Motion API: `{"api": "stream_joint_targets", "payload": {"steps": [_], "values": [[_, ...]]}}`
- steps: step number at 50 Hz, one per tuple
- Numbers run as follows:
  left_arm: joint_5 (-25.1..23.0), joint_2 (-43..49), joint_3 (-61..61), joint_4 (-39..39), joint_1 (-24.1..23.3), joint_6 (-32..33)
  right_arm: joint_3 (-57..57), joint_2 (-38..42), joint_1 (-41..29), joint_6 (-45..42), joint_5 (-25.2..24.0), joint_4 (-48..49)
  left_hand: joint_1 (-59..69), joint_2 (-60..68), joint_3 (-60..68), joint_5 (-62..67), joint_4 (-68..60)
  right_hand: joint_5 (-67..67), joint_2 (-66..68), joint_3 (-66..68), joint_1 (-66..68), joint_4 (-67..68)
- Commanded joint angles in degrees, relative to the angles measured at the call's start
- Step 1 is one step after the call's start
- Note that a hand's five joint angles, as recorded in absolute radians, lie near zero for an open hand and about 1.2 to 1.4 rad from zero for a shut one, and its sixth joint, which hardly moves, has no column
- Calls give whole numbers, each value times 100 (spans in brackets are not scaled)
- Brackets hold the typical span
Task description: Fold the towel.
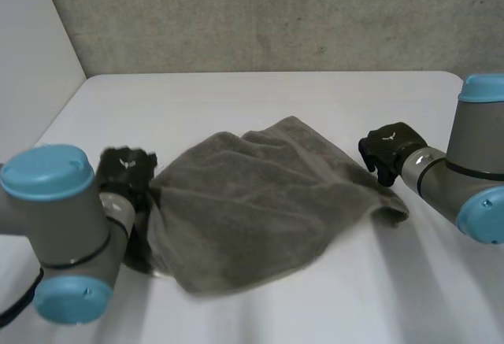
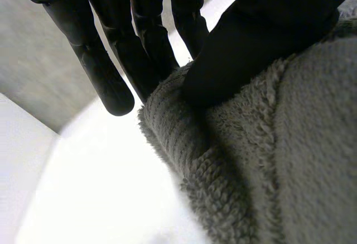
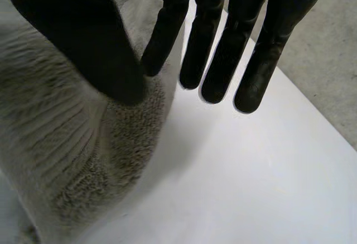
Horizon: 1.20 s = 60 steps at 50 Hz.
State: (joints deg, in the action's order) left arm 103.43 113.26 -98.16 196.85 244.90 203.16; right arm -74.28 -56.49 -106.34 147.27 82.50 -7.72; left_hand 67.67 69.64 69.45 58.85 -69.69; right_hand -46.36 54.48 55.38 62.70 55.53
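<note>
Towel, grey and thick, sits bunched on the white surface between our two hands, and its near edge droops loose and rumpled toward us. That slack part is our worry: if we carry the held edges across, we judge the near cloth may drag or bunch, and the fold would come out crooked. A little farther back, our left hand has the towel's left edge. Its thumb presses on top of a rolled hem while the straight fingers stand just behind it, so the pinch looks shallow and could slip. Our right hand has the right corner, thumb on the cloth and one finger against its edge, the other fingers straight and clear of it. With so little cloth caught, a quick pull might free that corner. Farthest off, the towel's back edge humps up between the two hands
</note>
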Motion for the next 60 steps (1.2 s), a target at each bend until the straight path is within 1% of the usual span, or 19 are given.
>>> {"api": "stream_joint_targets", "payload": {"steps": [1,2,3,4,5,6,10,11,12,13,17,20,28,36,42,50,55,58,60], "values": [[-191,187,420,266,357,348,-428,-546,17,503,3,-2,336,139,158,218,-134,3611,-3422,-3513,-4244,-3528],[-192,187,420,266,357,347,-429,-547,17,505,3,-2,327,130,149,209,-125,3618,-3430,-3520,-4252,-3535],[-340,161,412,266,348,339,-577,-678,17,696,-15,-2,-1605,-1802,-1783,-1723,1807,4584,-4396,-4486,-5218,-4501],[-341,161,412,266,348,339,-578,-679,17,698,-15,-2,-1624,-1821,-1803,-1742,1826,4594,-4405,-4496,-5228,-4511],[-472,117,377,249,322,339,-744,-810,26,846,-58,7,-3423,-3620,-3601,-3541,3625,4636,-4448,-4538,-5270,-4553],[-595,39,316,205,278,330,-963,-933,26,900,-93,68,-3924,-4121,-4102,-4042,4126,4636,-4448,-4538,-5270,-4553],[-746,-226,104,64,128,286,-1492,-1250,34,839,-357,262,-4518,-4714,-4696,-4636,4720,4636,-4448,-4538,-5270,-4553],[-763,-365,-18,-5,41,260,-1780,-1424,61,726,-592,410,-5101,-5297,-5279,-5219,5303,4636,-4448,-4538,-5270,-4553],[-763,-366,-19,-6,40,259,-2070,-1583,43,542,-812,524,-5107,-5303,-5285,-5224,5308,4636,-4448,-4538,-5270,-4553],[-772,-506,-150,-50,-29,233,-2073,-1584,43,540,-815,526,-5490,-5686,-5668,-5608,5692,4636,-4448,-4538,-5270,-4553],[-781,-954,-589,-76,-284,154,-2879,-1856,61,-231,-1148,963,-5510,-5707,-5688,-5628,5712,4394,-4205,-4296,-5028,-4311],[-781,-1105,-740,-76,-364,119,-3292,-1892,69,-732,-1157,1385,-5510,-5707,-5688,-5628,5712,4040,-3852,-3942,-4674,-3957],[-754,-1509,-1293,-76,-663,-259,-3593,-1507,210,-1235,-1149,2133,-5426,-5623,-5604,-5544,5628,3669,-3481,-3572,-4303,-3586],[-746,-1851,-1899,-103,-830,-847,-3540,-1154,385,-1367,-1140,2800,-5225,-5421,-5403,-5343,5427,2915,-2726,-2817,-3549,-2832],[-754,-1984,-2137,-147,-821,-980,-3444,-934,491,-1438,-1140,3083,-4737,-4933,-4915,-4854,4938,2155,-1966,-2057,-2789,-2072],[-763,-2107,-2366,-331,-786,-1059,-3118,-565,562,-1455,-1149,3171,-4467,-4664,-4646,-4585,4669,52,136,45,-686,31],[-772,-2115,-2436,-366,-777,-1094,-2803,-477,588,-1254,-1122,3162,-4030,-4227,-4208,-4148,4232,-2361,2549,2458,1727,2444],[-781,-2098,-2454,-366,-760,-1260,-2714,-477,579,-1104,-1087,3153,-3863,-4059,-4041,-3981,4065,-2364,2552,2462,1730,2447],[-789,-2089,-2445,-366,-751,-1418,-2548,-538,536,-658,-912,3110,-3729,-3925,-3907,-3847,3931,-2364,2552,2462,1730,2447]]}}
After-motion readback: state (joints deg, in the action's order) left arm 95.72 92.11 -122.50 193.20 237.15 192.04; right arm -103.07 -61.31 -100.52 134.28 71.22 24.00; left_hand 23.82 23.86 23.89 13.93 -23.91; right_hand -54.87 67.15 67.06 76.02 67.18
